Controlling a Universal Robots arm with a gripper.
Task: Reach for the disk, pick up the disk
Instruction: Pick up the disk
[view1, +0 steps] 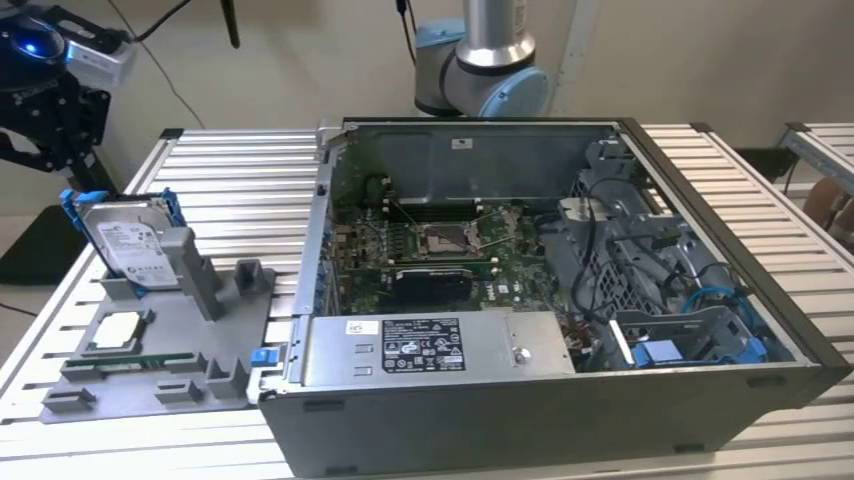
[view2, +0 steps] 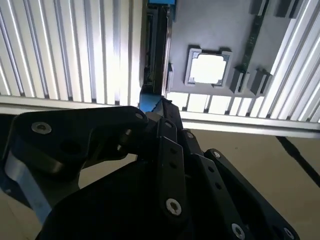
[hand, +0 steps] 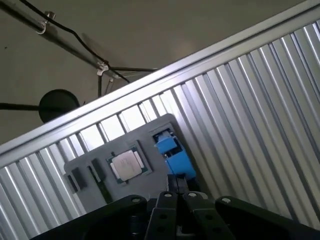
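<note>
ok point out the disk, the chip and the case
disk (view1: 130, 243): exterior view, on its white label
chip (view1: 118, 330): exterior view, middle of its silver top
case (view1: 534, 425): exterior view, on its near outer wall

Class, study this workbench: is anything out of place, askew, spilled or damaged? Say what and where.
Nothing looks spilled or broken. The disk stands on edge, tilted back, in a slot of the grey fixture at the exterior view's left of the open computer case; it seems held there by design.
</note>
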